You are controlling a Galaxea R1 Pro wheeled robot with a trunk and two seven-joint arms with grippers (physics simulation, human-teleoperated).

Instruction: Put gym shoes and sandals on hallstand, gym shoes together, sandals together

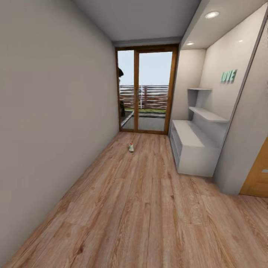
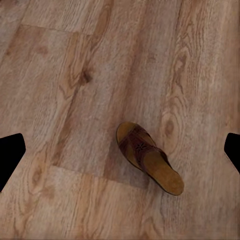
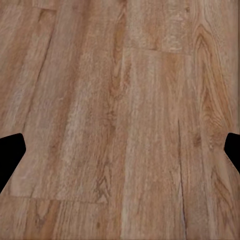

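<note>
One gym shoe (image 1: 131, 147), white with a green stripe and red heel, lies far down the corridor floor (image 1: 141, 208) near the glass door. The hallstand (image 1: 193, 147), a low pale unit with two wall shelves above it, stands against the right wall. In the left wrist view a dark brown sandal (image 2: 149, 157) with a tan footbed lies flat on the planks, between and below my left gripper's (image 2: 120, 150) widely spread fingertips (image 2: 10, 152). My right gripper (image 3: 120, 150) is open too, over bare floor, with a black fingertip (image 3: 10, 152) at each side edge.
A grey wall runs along the left of the corridor. A wood-framed glass door (image 1: 146, 89) closes the far end. An orange-brown door (image 1: 258, 175) sits at the right edge past the hallstand's alcove.
</note>
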